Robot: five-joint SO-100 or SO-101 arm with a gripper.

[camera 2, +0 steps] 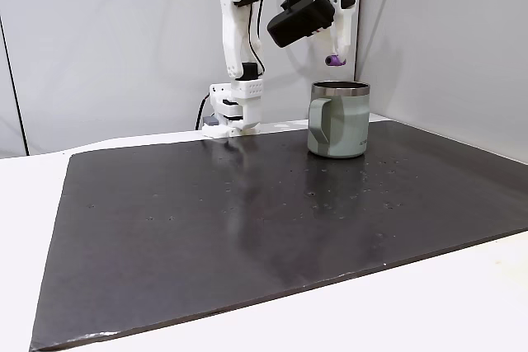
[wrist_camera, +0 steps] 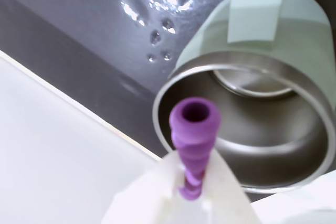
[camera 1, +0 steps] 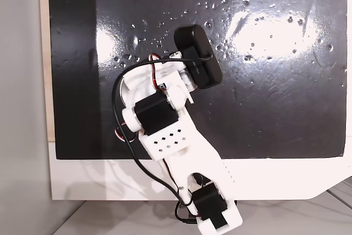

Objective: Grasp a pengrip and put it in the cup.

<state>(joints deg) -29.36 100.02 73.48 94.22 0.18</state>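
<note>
The white pincer clamps the ribbed purple rubber pengrip, long axis pointing toward 12 o'clock over the round pale grey metallic cup's open mouth.

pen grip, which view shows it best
The wrist view: the purple pen grip is large and sharp, held in the jaws above the cup's open mouth. In a fixed view it is a tiny purple speck above the cup.
</note>
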